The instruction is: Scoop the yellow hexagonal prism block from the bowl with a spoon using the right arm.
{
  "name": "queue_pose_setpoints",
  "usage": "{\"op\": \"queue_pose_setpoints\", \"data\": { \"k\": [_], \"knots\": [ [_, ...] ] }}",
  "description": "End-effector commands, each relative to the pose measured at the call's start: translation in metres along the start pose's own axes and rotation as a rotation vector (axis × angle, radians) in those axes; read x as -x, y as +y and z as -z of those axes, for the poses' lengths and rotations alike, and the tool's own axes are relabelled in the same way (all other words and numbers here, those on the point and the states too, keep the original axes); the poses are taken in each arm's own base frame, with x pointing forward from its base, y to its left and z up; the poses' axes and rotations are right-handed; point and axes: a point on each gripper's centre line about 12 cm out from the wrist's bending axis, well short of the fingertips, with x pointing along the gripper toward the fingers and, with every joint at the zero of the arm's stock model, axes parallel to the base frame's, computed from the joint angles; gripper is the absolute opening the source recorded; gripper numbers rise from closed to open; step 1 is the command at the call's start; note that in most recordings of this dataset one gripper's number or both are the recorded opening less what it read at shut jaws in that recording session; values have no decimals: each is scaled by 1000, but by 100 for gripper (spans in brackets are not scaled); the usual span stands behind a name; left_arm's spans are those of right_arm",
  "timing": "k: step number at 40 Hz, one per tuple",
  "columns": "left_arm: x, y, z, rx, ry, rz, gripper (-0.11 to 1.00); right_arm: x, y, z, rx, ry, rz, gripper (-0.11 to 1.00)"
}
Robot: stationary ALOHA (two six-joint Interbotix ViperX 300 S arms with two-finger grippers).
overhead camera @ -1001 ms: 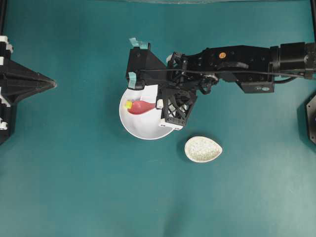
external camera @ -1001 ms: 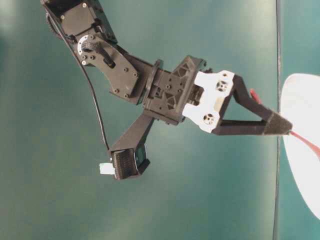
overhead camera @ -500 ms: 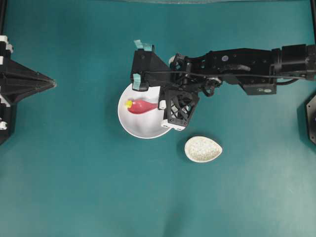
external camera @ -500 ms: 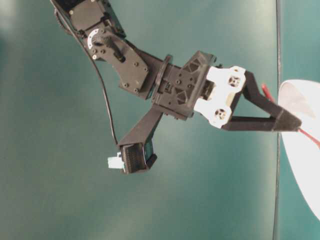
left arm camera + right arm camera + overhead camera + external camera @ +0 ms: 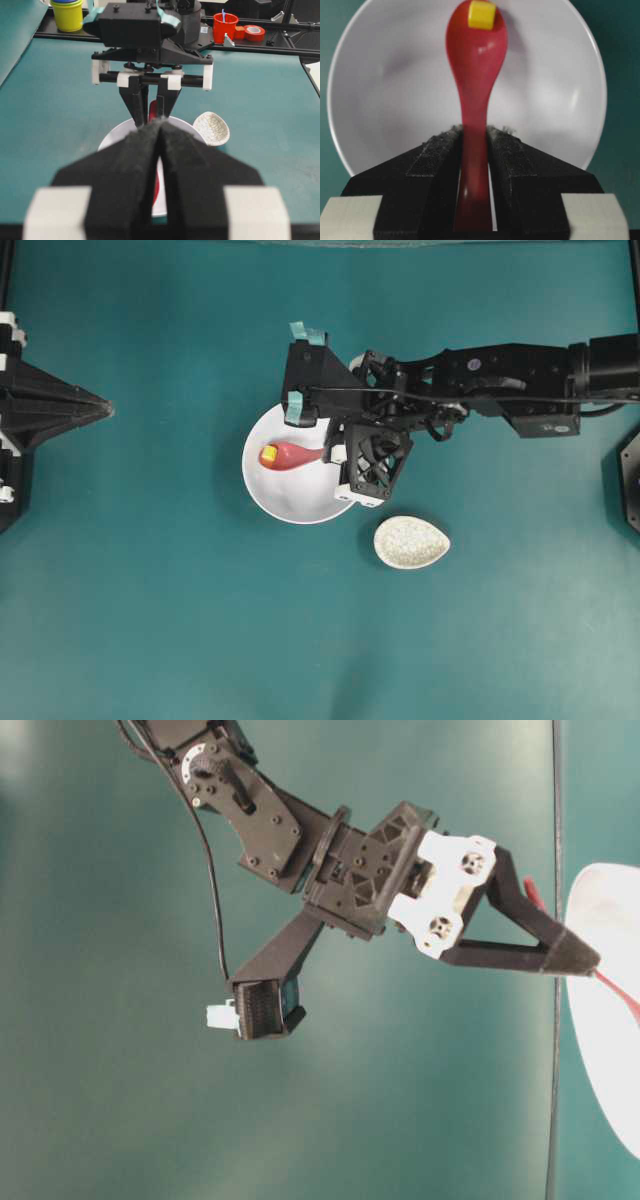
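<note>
Now the right end effector point(image 5: 475, 137) pinches the pink-red spoon point(image 5: 474, 75) carrying a tiny yellow block point(image 5: 482, 14).

Our right arm point(image 5: 500, 375) is matte black with a thin black cable, silver screws, white fittings and teal tape tabs point(image 5: 308, 335). Our fingers point(image 5: 437, 165) wear rough black padding, backed by pale blocks.

Seen from overhead, the bowl point(image 5: 290, 495) sits near the centre of the counter point(image 5: 150, 590). The spoon point(image 5: 290, 455) lies over its upper half, handle toward 3 o'clock, with the block point(image 5: 268, 453) in the scoop's 9 o'clock end. The egg-shaped dish point(image 5: 411, 542) rests at the bowl's 4 o'clock, apart from it.
</note>
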Motion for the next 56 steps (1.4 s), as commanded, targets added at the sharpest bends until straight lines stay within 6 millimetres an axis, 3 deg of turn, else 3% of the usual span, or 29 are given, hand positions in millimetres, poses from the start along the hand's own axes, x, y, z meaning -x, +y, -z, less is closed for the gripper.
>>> {"op": "queue_pose_setpoints", "data": {
  "k": [1,38,56],
  "knots": [
    [-1,0,-12,3,-34,-1,0,15,4,-9,9,-67,-6,24],
    [-1,0,-12,5,-34,-1,0,21,3,21,12,-283,4,24],
    [-1,0,-12,5,-34,1,0,16,13,34,37,-358,-11,24]
  ]
}}
